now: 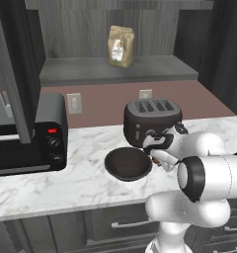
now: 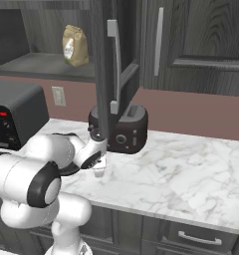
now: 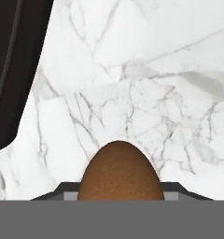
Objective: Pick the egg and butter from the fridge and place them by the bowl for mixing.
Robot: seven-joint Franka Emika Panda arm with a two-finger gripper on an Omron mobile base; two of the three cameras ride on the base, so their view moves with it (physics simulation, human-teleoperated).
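Note:
My gripper (image 3: 119, 192) is shut on the egg (image 3: 119, 172), a brown ovoid that rises between the two dark fingertips (image 3: 62, 190). It hangs a little above the white marble counter (image 3: 146, 84). In the left base view the gripper (image 1: 156, 159) sits just right of the bowl (image 1: 128, 163), a shallow dark round dish, and in front of the toaster. The right base view has the gripper (image 2: 99, 172) pointing down over the counter. A dark curved edge (image 3: 6, 70) crosses the left of the hand view; I cannot tell whether it is the bowl. The butter and the fridge are out of view.
A black slotted toaster (image 1: 152, 118) (image 2: 124, 132) stands right behind the bowl. A black toaster oven (image 1: 26, 143) (image 2: 14, 117) is on the counter's left. A brown bag (image 1: 121, 46) sits on the shelf above. An open dark cabinet door (image 2: 111, 74) hangs over the toaster.

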